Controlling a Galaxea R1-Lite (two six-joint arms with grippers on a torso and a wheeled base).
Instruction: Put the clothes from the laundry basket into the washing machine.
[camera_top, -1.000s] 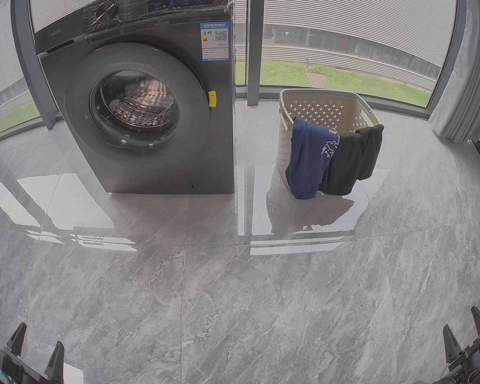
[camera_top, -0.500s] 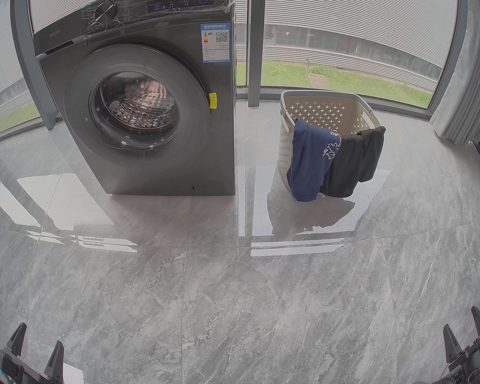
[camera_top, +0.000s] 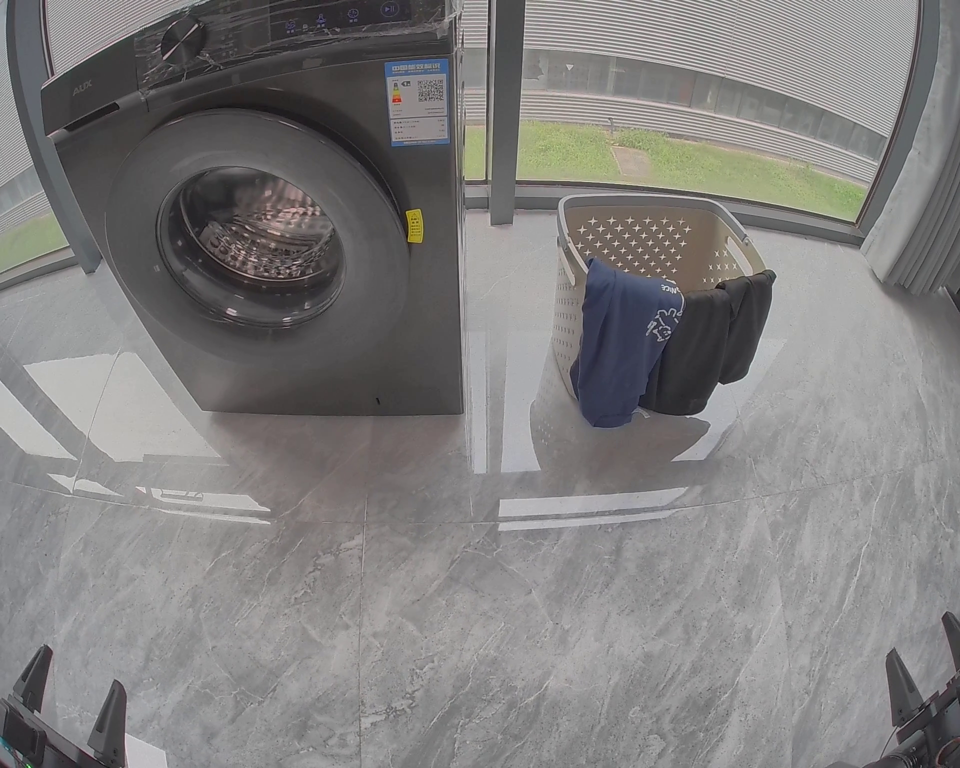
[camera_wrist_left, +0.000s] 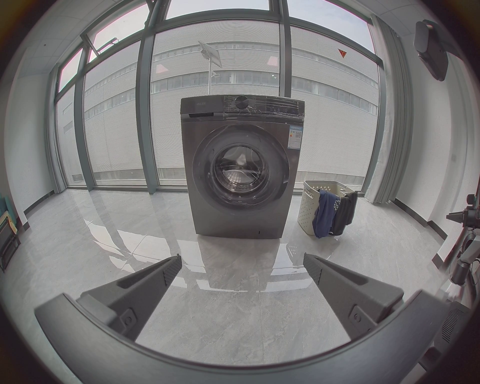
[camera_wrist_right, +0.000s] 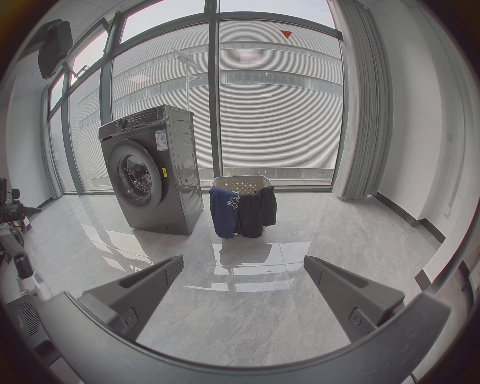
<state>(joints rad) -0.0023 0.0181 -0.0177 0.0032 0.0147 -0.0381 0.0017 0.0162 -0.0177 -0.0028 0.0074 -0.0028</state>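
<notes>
Loading not begun.
At 1 o'clock clothes (camera_top: 620, 340) hang on basket (camera_top: 640, 240); washer (camera_top: 260, 240) at 11 o'clock; left gripper (camera_top: 80, 668) and right gripper (camera_top: 921, 636) wide open, empty.

open floor (camera_top: 500, 620) ahead, washing machine (camera_top: 270, 230) drum unblocked, laundry basket (camera_top: 650, 240) beside

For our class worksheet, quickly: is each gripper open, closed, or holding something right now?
Left gripper: open, holding nothing.
Right gripper: open, holding nothing.
</notes>
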